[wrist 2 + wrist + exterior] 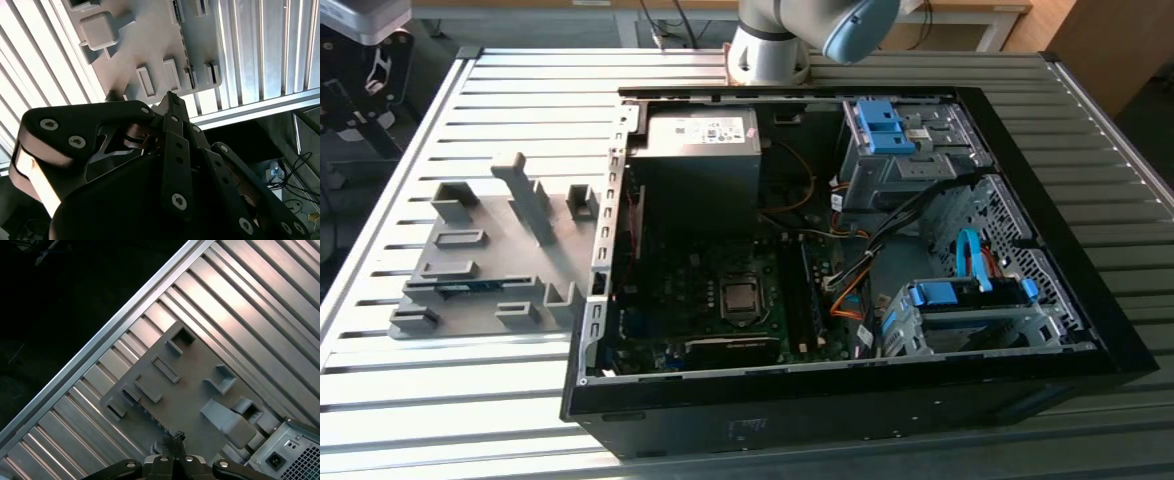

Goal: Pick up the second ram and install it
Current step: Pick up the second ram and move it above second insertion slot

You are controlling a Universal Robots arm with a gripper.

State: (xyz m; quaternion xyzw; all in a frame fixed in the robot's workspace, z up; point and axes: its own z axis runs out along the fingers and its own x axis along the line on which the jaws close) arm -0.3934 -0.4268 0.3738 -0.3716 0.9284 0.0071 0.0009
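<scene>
The second ram (467, 287) is a thin blue-green stick standing on edge in a slot of the grey slotted holder (494, 250), at the exterior view's left on the ribbed table. In the second wrist view the ram (183, 42) appears edge-on as a dark thin line across the holder (150, 35). My gripper (170, 97) hangs well above the holder, fingers closed together with nothing between them. In the first wrist view the gripper (173, 438) points down near the ram's dark edge (150, 412) on the holder (190, 385).
An open black computer case (854, 250) lies beside the holder, with the dark green motherboard (720, 300), power supply (700, 135) and blue drive brackets (881, 125) inside. The arm's base (767, 45) stands behind the case. The table edge (115, 325) runs near the holder.
</scene>
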